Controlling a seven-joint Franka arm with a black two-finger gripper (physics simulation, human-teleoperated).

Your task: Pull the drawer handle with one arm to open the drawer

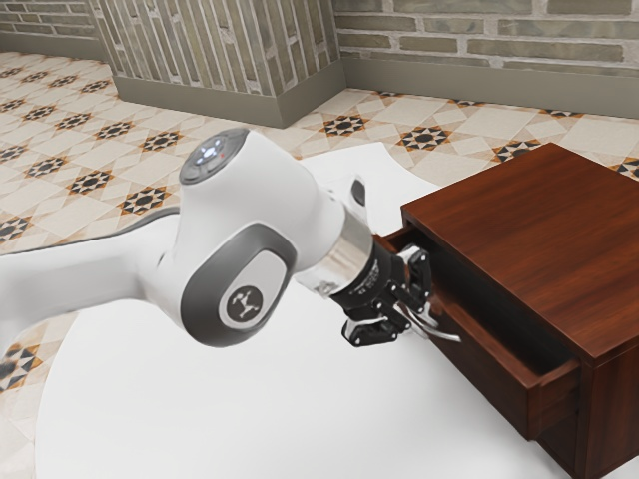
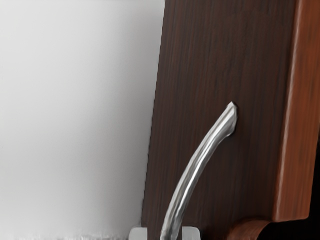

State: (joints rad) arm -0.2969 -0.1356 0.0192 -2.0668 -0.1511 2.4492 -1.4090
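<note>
one gripper point(image 1: 409, 321), fingers narrow and clamped on the handle point(image 1: 440, 335) from two sides. handle sits right at the fingertips, and its free end curves away ahead of the hand. its long axis runs along the drawer point(image 1: 494, 361) front, across the fingers. drawer juts partway out of the cabinet point(image 1: 539, 215). judged pull: straight back behind the hand, away from the cabinet.
</note>
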